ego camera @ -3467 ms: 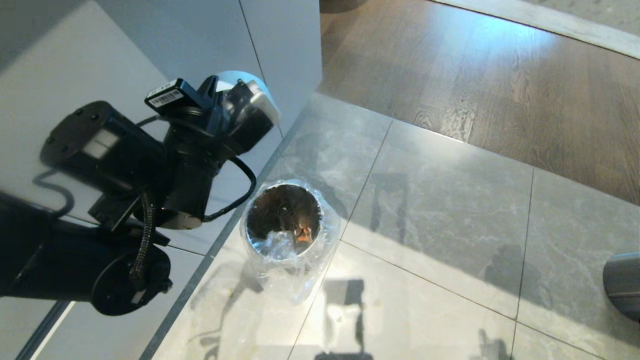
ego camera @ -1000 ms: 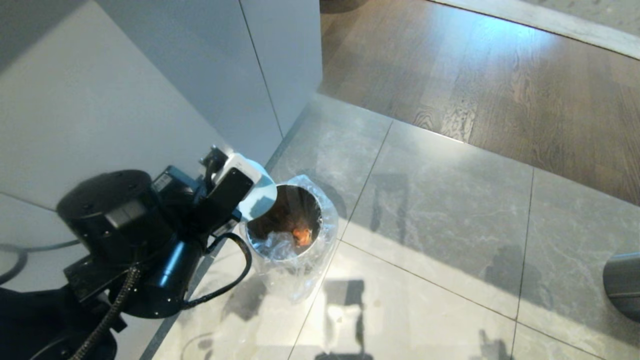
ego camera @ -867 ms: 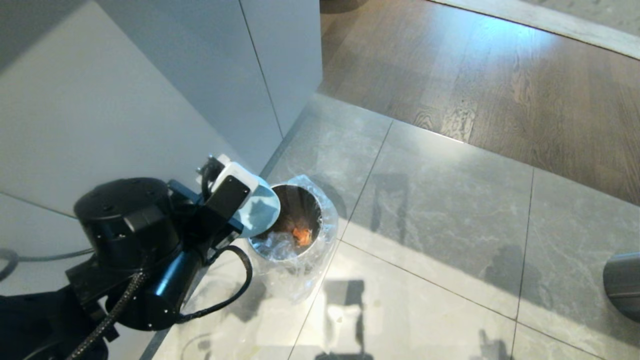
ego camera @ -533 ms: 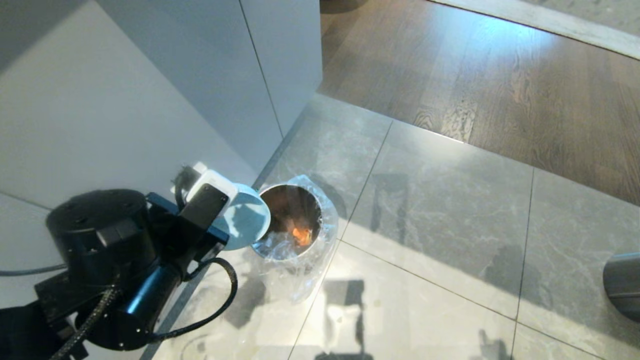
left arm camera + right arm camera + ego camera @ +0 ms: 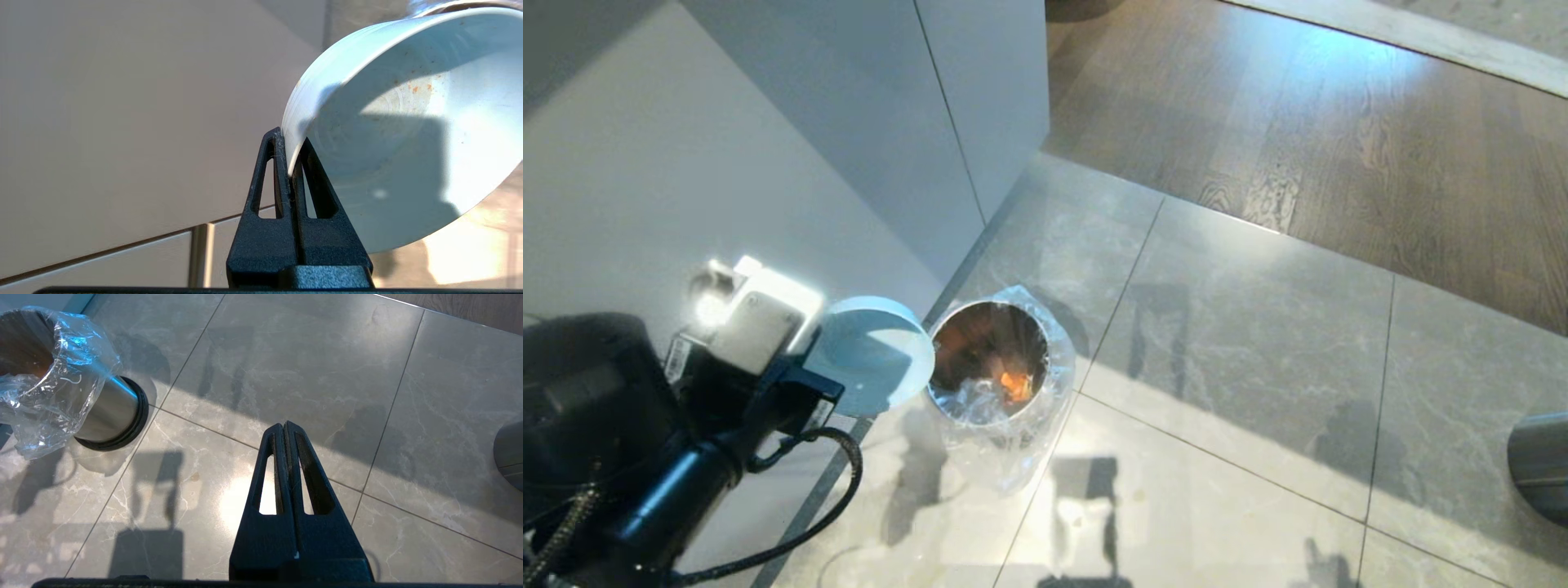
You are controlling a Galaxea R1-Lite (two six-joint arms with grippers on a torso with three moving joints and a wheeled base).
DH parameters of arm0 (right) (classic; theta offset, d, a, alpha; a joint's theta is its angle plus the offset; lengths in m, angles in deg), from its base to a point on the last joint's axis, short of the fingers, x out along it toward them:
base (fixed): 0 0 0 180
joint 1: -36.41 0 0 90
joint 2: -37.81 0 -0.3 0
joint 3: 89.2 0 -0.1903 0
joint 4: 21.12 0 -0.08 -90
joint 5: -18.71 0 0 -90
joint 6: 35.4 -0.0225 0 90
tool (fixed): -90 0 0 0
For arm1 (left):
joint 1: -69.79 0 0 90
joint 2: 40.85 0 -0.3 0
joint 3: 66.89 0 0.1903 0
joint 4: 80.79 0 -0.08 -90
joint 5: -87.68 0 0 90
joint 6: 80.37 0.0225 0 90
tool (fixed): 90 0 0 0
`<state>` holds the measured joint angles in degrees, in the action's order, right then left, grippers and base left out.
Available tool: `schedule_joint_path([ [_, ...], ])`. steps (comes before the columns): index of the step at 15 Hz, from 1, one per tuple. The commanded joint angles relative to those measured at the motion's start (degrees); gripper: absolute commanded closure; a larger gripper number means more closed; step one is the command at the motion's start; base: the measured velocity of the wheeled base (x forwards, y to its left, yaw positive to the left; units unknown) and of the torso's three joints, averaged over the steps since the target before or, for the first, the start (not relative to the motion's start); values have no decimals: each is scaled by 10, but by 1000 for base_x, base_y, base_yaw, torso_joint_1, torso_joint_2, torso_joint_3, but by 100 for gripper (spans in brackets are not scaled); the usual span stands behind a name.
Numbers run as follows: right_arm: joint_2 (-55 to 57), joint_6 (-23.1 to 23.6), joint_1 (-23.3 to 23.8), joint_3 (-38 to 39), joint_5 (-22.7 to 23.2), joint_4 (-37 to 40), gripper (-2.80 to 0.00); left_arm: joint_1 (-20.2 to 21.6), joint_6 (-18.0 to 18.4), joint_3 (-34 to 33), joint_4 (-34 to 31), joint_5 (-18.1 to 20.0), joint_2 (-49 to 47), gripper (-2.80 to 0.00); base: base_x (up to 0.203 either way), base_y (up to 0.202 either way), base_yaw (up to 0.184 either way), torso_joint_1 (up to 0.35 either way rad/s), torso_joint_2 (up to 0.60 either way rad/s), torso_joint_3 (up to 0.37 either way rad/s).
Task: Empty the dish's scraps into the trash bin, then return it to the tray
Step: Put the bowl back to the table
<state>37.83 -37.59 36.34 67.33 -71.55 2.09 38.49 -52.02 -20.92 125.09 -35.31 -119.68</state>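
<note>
No readable text, labels, brand names, numbers or signs anywhere in the head view or either wrist view.

One dish [image 5: 876, 355], one trash bin [image 5: 991, 359], two pincers: left pincer [image 5: 289, 163], right pincer [image 5: 285, 428]
</note>
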Motion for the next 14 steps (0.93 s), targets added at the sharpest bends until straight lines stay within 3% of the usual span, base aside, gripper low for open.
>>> schedule_joint_path([
  [1,0,0,0,0,0,0,0,36,-21,0,-25,82,30,0,0,0,0,0,0,0],
  [3,0,0,0,0,0,0,0,68,-66,-4,-67,193,45,0,0,0,0,0,0,0],
  [5,0,0,0,0,0,0,0,94,-104,-19,-109,255,75,0,0,0,0,0,0,0],
  [8,0,0,0,0,0,0,0,118,-133,-64,-141,283,138,0,0,0,0,0,0,0],
  [14,0,0,0,1,0,0,0,138,-196,-172,-200,288,307,0,0,0,0,0,0,0],
])
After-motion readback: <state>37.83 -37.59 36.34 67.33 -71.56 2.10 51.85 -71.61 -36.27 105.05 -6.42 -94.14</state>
